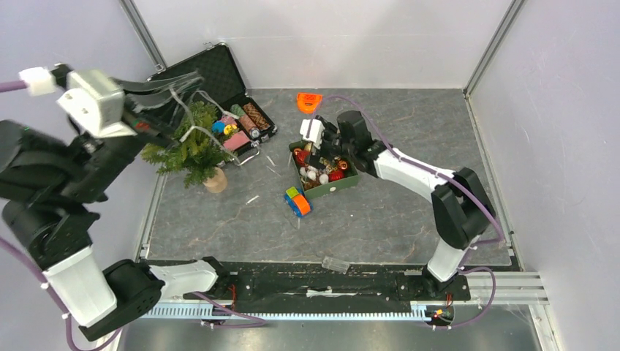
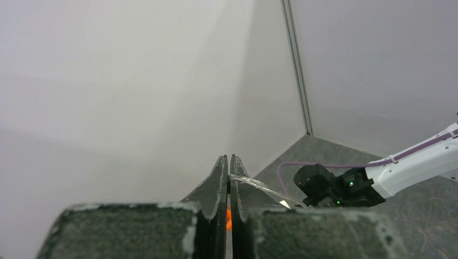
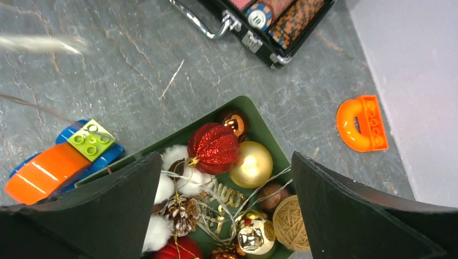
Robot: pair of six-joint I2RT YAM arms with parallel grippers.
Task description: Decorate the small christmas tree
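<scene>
1. Your left gripper (image 2: 229, 167) is pinched shut on a thin clear strand (image 2: 262, 189), held high above the tree (image 1: 191, 150), which stands at the table's left beside the case (image 1: 241, 110).
2. Your right gripper (image 3: 224, 159) hangs wide open and empty over the green box (image 3: 258, 110).
3. Centre on the red bauble (image 3: 213, 147), descend straight and grip near its cap. Stay clear of the silver wire just beside it.

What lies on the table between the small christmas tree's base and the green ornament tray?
Top view: grey table with a few pale slivers, and a blue, orange and green toy by the green tray's near left corner.
</scene>
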